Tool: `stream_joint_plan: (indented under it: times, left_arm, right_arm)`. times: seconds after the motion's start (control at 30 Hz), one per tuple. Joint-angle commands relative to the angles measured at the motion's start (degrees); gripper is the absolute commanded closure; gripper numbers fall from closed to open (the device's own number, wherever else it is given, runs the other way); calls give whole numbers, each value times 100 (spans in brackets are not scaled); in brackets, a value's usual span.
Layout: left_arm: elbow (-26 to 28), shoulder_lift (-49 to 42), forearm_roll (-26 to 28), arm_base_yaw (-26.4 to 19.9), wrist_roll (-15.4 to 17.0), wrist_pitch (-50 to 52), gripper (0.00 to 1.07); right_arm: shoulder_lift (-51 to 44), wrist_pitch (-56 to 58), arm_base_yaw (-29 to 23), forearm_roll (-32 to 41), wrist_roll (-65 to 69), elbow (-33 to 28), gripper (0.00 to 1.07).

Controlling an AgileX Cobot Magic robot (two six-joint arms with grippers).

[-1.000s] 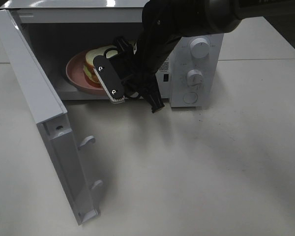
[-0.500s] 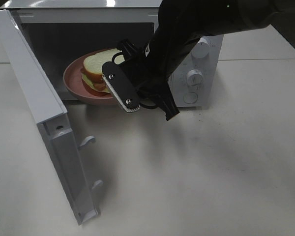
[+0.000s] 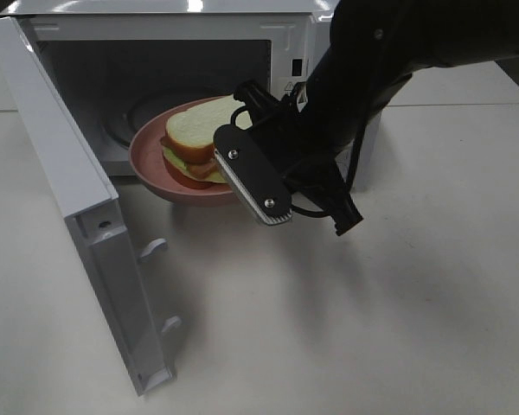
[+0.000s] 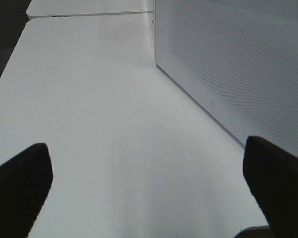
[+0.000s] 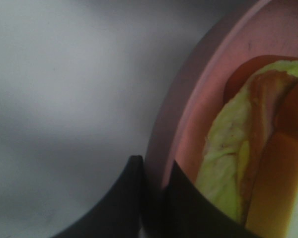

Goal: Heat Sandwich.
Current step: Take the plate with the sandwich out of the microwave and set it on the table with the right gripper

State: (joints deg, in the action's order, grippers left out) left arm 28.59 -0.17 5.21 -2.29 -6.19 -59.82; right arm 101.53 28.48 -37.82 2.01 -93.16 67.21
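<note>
**Plate held at the oven's open mouth**

The white boxy microwave (image 3: 199, 52) stands on the pale, smooth worktop (image 3: 372, 303), its door (image 3: 78, 216) swung wide so things can pass. At its mouth, the right claw (image 5: 151, 198) is clenched on the rim of the round pink plate (image 3: 151, 169); gripping the rim keeps food untouched. The sandwich (image 3: 199, 143) sits on that plate, soft bread stacked. Beside the microwave, the left claw (image 4: 149, 183) hangs released, holding nothing.

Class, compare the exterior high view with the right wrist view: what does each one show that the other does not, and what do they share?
Only the exterior high view shows the microwave, its open door and the dark arm. Only the right wrist view shows up close the right tool shut on the pink plate rim, a finger on each side. Both show the plate and the sandwich.
</note>
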Motion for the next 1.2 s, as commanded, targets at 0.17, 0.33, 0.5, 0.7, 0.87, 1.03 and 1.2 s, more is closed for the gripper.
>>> stream_joint_plan:
  times: [0.17,0.33,0.5,0.7,0.87,1.03,1.2]
  left_arm:
    - [-6,-143,23,-6,23,40,3]
    - [-6,-143,23,-6,23,40,3]
    - [-6,-143,23,-6,23,40,3]
    - [-6,-143,23,-6,23,40,3]
    - [-6,-143,23,-6,23,40,3]
    - [-6,-143,23,-6,23,40,3]
    - [-6,-143,23,-6,23,40,3]
  right_arm:
    - [-705,-160,29,-29,40,-596,107]
    - [-1106,-109,29,-29,46,-968,107]
    - [-1593,-109,29,-29,63,-1415,107]
    - [-1971,-6,29,-29,201,-1759,107]
    - [-2366,34,29,-34,321,-2108,107]
    - [-2807,46,29,-40,390,-2447,107]
    - [-3254,52,29,-201,665,-2813,107]
